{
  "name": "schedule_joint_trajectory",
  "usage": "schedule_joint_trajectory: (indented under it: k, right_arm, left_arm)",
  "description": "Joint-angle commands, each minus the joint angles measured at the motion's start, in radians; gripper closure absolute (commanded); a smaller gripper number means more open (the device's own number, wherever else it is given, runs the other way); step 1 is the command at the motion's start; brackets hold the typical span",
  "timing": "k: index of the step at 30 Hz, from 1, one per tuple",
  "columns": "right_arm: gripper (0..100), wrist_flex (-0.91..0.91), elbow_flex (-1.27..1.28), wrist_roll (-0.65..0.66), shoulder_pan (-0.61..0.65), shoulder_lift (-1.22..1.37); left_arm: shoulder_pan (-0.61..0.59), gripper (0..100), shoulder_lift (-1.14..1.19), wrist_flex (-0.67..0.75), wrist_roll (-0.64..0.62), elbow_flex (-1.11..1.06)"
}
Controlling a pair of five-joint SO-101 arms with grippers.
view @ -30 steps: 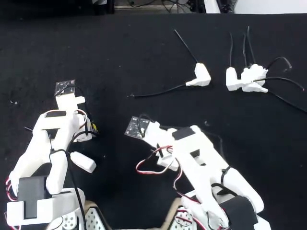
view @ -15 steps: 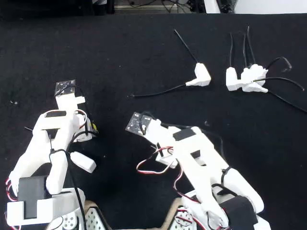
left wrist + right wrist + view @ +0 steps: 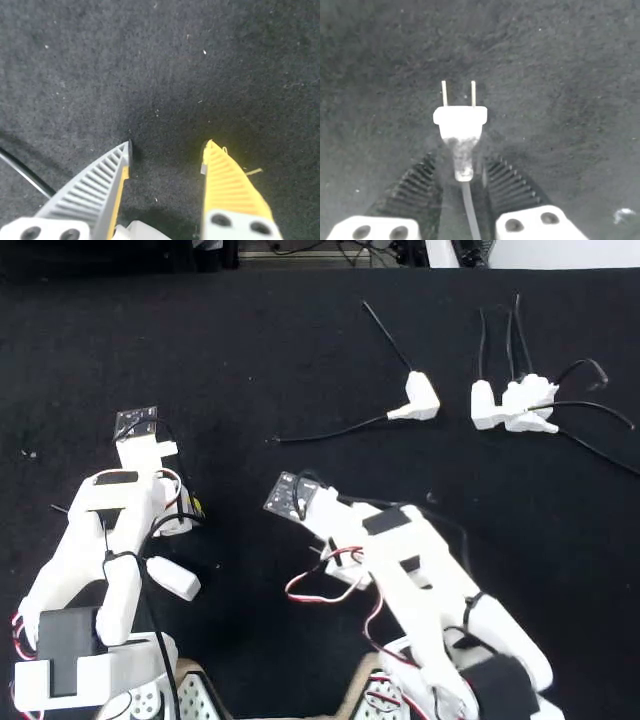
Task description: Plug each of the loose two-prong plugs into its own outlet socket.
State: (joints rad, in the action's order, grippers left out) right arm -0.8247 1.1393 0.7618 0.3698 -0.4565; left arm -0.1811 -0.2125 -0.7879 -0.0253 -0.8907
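Change: right gripper closed.
Right gripper (image 3: 460, 162): fingers pinch the white two-prong plastic plug (image 3: 459, 122), well apart from the white outlet-socket cluster.
Left gripper (image 3: 167, 150): fingers spread, empty.
Meaning: insertion still pending.

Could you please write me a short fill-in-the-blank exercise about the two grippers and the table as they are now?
1. The right gripper holds a white plug with ___ prongs.
2. The left gripper is ___, with nothing between its fingers.
3. The table is covered in ___ cloth.
Missing words: two; open; black.
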Motion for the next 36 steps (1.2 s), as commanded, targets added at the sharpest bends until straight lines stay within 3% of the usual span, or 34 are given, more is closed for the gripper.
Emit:
schedule_joint_trajectory:
  k: [1, 4, 7, 11, 15, 20, 25, 32, 36]
  right_arm:
    - [98.8, -0.038, -0.054, -0.012, 0.026, -0.111]
    - [98.8, -0.101, -0.102, -0.058, 0.032, -0.194]
    - [98.8, -0.124, -0.168, -0.192, 0.044, -0.249]
    - [98.8, -0.034, -0.153, -0.339, 0.104, -0.254]
    - [98.8, 0.124, -0.033, -0.486, 0.149, -0.259]
    - [98.8, 0.229, 0.071, -0.500, 0.157, -0.260]
    - [98.8, 0.273, 0.108, -0.502, 0.152, -0.260]
    - [98.8, 0.273, 0.107, -0.497, 0.152, -0.260]
    - [98.8, 0.272, 0.108, -0.497, 0.152, -0.260]
  left_arm:
    - [0.004, 77, 0.000, 0.009, -0.002, -0.002]
    - [0.004, 77, 0.000, 0.009, -0.002, -0.002]
    - [0.004, 77, -0.009, 0.005, -0.002, -0.001]
    - [0.002, 77, -0.031, -0.020, -0.003, 0.054]
    - [0.002, 77, -0.124, -0.193, -0.002, 0.211]
    - [0.002, 77, -0.282, -0.479, 0.002, 0.450]
    - [-0.042, 77, -0.381, -0.706, 0.256, 0.440]
    - [-0.295, 77, -0.445, -0.715, 0.634, 0.268]
    - [-0.361, 77, -0.460, -0.710, 0.838, 0.162]
